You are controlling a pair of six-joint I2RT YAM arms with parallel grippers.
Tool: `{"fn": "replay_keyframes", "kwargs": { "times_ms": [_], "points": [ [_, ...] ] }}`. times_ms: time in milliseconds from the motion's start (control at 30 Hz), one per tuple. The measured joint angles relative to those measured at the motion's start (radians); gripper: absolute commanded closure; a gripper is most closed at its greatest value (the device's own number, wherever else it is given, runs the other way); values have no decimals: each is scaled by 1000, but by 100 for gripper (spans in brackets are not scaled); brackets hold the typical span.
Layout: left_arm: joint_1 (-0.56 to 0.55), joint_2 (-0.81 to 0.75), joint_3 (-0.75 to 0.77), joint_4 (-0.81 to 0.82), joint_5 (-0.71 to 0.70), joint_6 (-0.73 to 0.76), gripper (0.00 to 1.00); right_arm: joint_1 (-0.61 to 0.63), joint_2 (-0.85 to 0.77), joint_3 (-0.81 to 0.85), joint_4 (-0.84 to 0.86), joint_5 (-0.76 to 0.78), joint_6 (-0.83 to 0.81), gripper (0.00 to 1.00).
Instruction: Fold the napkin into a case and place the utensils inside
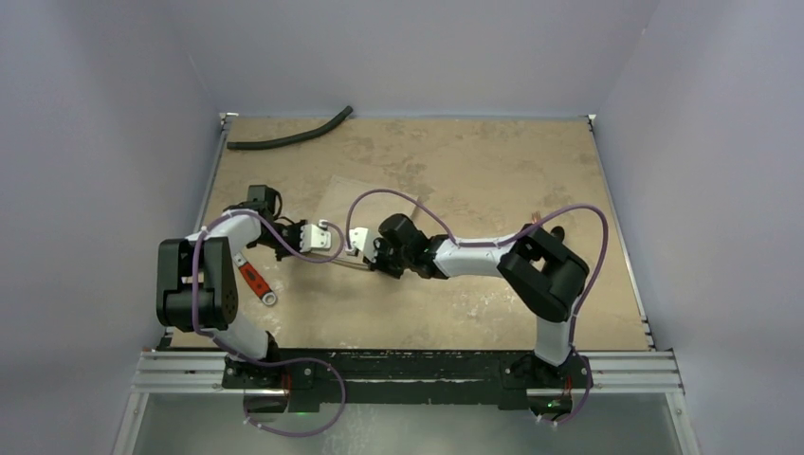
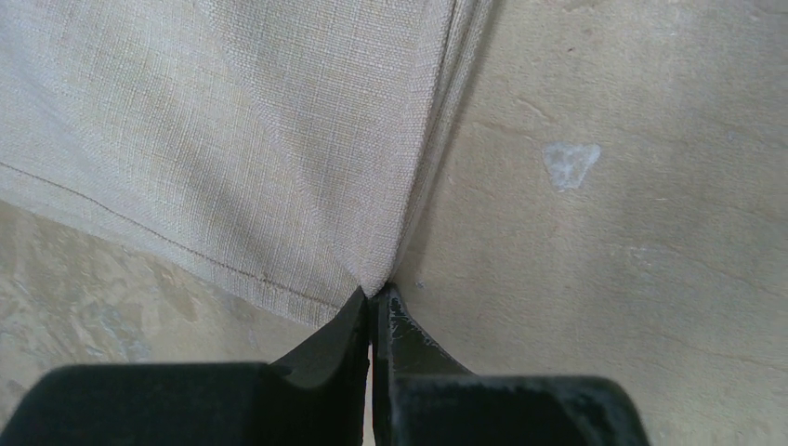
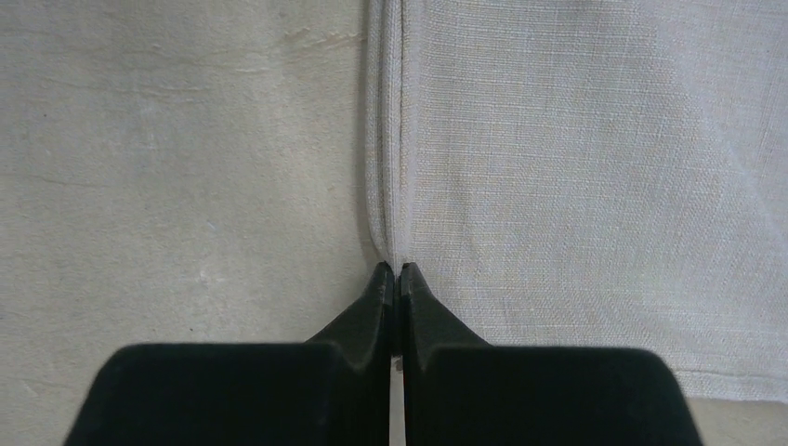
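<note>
The napkin (image 2: 279, 139) is a beige woven cloth, nearly the tabletop's colour. It lies flat and folded over on itself: stacked layers show along one straight folded edge, and a stitched hem crosses it. My left gripper (image 2: 374, 299) is closed on the pointed corner where fold and hem meet. My right gripper (image 3: 394, 276) is pinched on the layered edge, with the cloth lying beyond it. From above, the fork (image 1: 537, 219) shows as a copper sliver beyond my right elbow. The spoon (image 1: 557, 230) is a dark spot beside it, both well apart from the cloth.
</note>
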Motion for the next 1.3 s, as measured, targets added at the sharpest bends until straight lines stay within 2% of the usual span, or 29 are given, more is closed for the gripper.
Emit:
{"fn": "replay_keyframes", "kwargs": {
  "times_ms": [333, 800, 933, 1100, 1200, 1300],
  "points": [
    [5, -11, 114, -183, 39, -58, 100, -1, -131, -64, 37, 48, 134, 100],
    [10, -251, 210, -453, 89, -64, 100, -26, -394, -89, 12, 97, 298, 100],
    [9, -334, 210, -613, 99, -38, 100, 34, -478, -150, -42, 77, 351, 100],
    [-8, -545, 223, -750, 77, -80, 100, 212, -623, -143, -188, 47, 455, 100],
    [-69, -663, 340, -803, 79, -153, 100, 273, -716, -89, -269, 24, 518, 100],
    [-101, -675, 506, -816, 114, -243, 100, 238, -793, -50, -280, 11, 557, 100]
  ]
}}
